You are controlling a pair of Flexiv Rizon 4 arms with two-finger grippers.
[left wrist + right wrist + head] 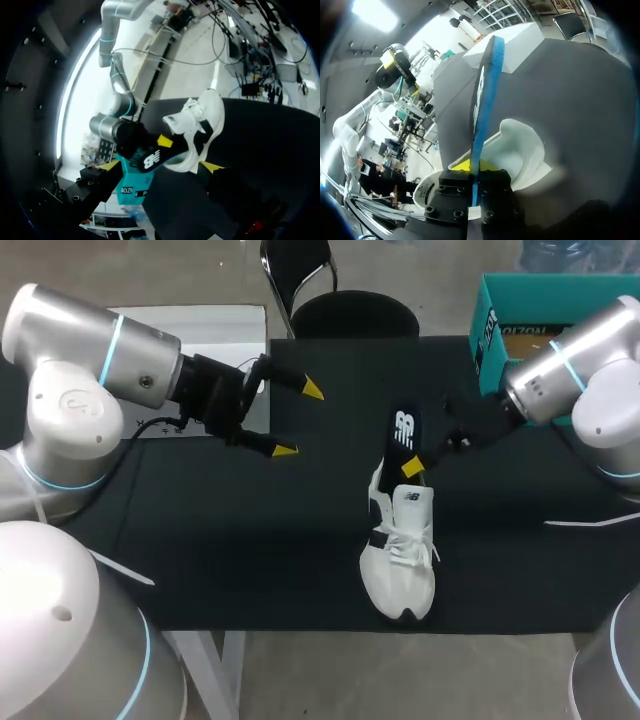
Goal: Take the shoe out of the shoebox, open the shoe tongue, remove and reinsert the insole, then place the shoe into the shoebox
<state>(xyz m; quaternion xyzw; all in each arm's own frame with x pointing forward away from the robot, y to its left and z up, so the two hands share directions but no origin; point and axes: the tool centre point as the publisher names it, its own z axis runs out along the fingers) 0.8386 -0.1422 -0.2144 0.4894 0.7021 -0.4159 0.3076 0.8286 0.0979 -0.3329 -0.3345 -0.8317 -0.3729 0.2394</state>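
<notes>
A white shoe (pixel 398 558) lies on the black table (pixel 250 540), toe toward the front edge. A black insole (pixel 405 432) sticks up out of its heel opening. My right gripper (pixel 414 469) is shut on the insole's lower part, just above the heel. In the right wrist view the insole (pixel 487 85), blue along its edge, runs up from between the fingers (pixel 465 165), over the shoe's white heel cup (pixel 520 150). My left gripper (pixel 298 420) hangs open and empty left of the shoe. The left wrist view shows the shoe (pixel 202 117) and insole (pixel 150 160) ahead of the left gripper (pixel 160 166).
The teal shoebox (pixel 490 325) stands at the table's back right corner, behind my right arm (pixel 560 365). A white strip (pixel 590 522) lies near the right edge. A white box stands on the back left of the table.
</notes>
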